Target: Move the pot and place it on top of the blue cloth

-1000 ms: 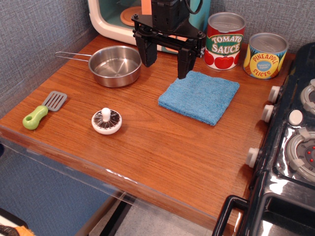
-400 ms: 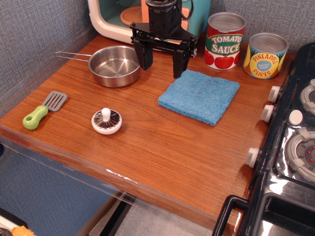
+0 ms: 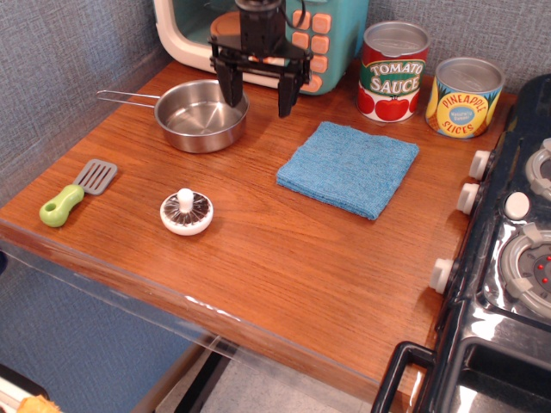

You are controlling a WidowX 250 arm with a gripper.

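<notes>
Progress: pot (image 3: 202, 114) sat ungrasped at back left of counter | blue cloth (image 3: 349, 168) lay bare, well apart | gripper (image 3: 257, 95) hovered over pot's right rim, jaws spread, empty | grasp, carry, placement remained.

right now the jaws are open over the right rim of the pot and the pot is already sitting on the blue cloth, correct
Not quite. The gripper does have its jaws open over the right rim of the pot, but the pot is not on the blue cloth. It sits on the bare wooden counter to the left of the cloth, apart from it, as the observation.image view shows.
</notes>
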